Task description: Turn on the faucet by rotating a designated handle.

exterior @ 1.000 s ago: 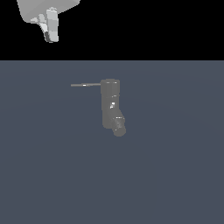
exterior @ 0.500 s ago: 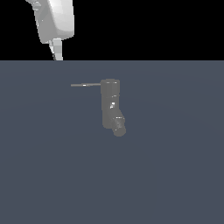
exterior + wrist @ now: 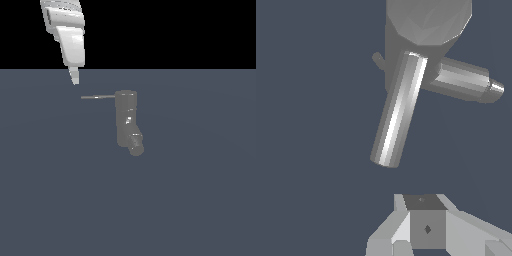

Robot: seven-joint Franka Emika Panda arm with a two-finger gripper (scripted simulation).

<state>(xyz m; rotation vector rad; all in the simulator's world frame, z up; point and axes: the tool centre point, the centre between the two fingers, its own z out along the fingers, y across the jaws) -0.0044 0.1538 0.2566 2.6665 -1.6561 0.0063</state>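
The faucet point(image 3: 126, 117) is a dark grey upright cylinder with a short angled spout point(image 3: 135, 145) at its bottom. The handle point(image 3: 98, 97), a thin grey rod, sticks out from its top toward the exterior view's left. My gripper point(image 3: 74, 80) hangs just above and slightly left of the rod's free end, apart from it, with its fingers together and nothing held. In the wrist view the handle point(image 3: 398, 110) points from the faucet body point(image 3: 426, 30) toward my gripper point(image 3: 426, 222), and the spout point(image 3: 466, 82) shows behind it.
The faucet stands on a flat dark blue-grey floor point(image 3: 200, 200). A black background lies beyond the floor's far edge, and the white arm point(image 3: 67, 30) comes down through it.
The gripper has come down and moved toward the exterior view's right, ending close above the handle's free end. Faucet and handle have not moved.
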